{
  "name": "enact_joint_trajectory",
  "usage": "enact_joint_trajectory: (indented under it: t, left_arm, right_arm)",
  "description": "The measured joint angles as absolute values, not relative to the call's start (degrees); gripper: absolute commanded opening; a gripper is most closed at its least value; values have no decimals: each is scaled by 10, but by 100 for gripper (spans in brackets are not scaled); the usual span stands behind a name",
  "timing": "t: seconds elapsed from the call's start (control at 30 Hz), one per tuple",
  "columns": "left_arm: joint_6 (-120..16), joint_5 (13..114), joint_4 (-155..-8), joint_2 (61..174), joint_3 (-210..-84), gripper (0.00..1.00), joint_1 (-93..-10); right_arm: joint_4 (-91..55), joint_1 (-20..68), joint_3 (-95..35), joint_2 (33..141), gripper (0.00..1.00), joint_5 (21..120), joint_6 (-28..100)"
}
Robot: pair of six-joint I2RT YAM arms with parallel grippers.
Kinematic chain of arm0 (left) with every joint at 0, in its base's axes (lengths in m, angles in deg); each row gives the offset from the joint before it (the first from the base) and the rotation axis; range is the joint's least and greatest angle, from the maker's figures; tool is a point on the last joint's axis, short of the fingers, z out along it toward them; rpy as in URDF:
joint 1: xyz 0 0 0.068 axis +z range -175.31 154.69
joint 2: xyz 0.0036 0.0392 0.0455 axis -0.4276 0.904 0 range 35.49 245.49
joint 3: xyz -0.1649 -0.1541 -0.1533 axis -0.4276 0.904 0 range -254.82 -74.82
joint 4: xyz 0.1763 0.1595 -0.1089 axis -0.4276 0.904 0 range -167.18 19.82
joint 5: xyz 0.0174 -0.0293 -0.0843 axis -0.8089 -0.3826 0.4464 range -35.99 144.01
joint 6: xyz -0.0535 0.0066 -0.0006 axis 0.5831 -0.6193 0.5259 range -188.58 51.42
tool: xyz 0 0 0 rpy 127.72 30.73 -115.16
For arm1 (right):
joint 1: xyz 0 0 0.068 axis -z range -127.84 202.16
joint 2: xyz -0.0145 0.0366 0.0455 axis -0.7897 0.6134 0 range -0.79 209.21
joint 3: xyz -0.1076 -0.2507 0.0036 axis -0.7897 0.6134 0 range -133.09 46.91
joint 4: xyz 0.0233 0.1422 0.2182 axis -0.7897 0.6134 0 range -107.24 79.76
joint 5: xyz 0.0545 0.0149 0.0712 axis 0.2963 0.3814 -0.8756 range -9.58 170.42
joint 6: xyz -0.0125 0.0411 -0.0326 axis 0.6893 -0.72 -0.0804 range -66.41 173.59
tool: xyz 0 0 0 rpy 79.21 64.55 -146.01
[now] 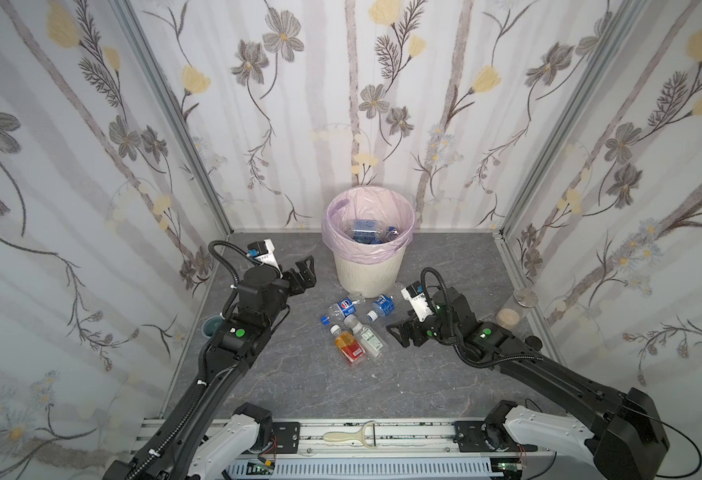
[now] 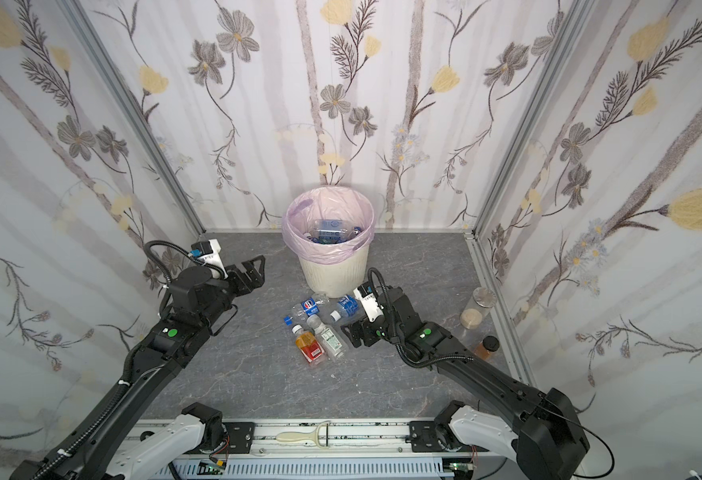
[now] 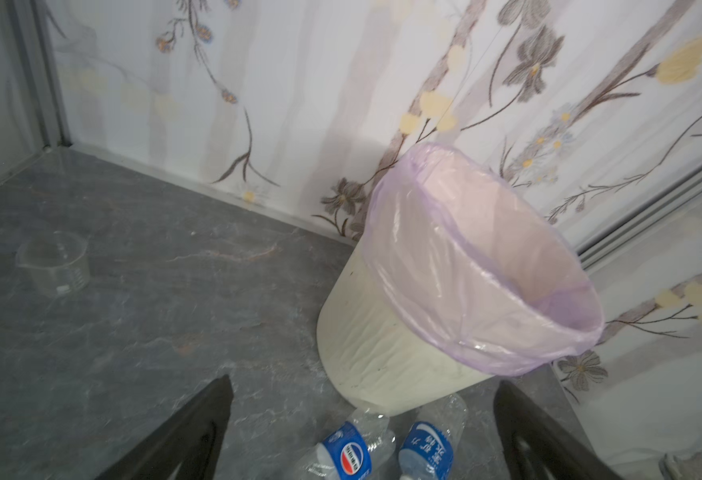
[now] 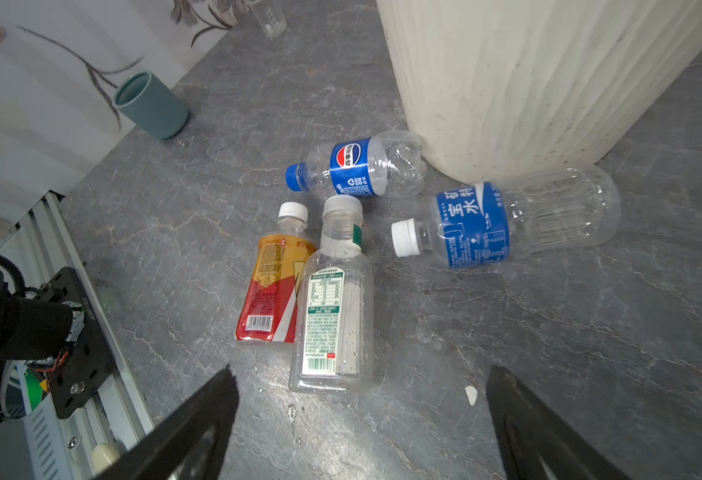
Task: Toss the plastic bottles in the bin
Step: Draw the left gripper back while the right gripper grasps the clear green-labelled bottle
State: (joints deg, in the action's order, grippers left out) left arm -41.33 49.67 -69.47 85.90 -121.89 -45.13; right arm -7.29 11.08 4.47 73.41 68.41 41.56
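Both grippers gape empty — the left gripper left of the bin, the right gripper just right of the bottles. Best to straddle the clear bottle's middle, then close.

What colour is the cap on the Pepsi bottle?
Blue; the Pepsi bottle's cap shows best in the right wrist view.

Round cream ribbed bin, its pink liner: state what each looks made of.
The round cream ribbed bin looks like matte moulded plastic, with shallow ridges and speckled scuffs. Its pink liner looks like thin translucent plastic film: glossy, wrinkled, folded over the rim.
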Motion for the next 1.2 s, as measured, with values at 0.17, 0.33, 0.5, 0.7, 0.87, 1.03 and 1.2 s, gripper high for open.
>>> enact_joint_trajectory:
  t: [0.17,0.33,0.5,0.7,0.87,1.03,1.2]
  left_arm:
    - [-401,497,-655,788,-1134,100,-444]
    - [-392,497,-632,750,-1089,100,-443]
    - [-386,497,-619,741,-1082,100,-443]
    - [-384,495,-611,744,-1082,100,-443]
    - [-383,495,-606,743,-1082,100,-443]
    - [-383,495,-606,743,-1082,100,-443]
    - [-383,495,-603,743,-1082,100,-443]
  right_arm:
    - [-86,73,43,799,90,707,386]
    - [-98,57,8,867,85,716,360]
    - [-124,20,-2,916,85,741,335]
    - [-129,-17,-24,973,82,767,320]
    - [-126,-30,-30,994,77,797,310]
    - [-127,-30,-34,1015,76,814,300]
    - [-127,-30,-45,1041,74,825,296]
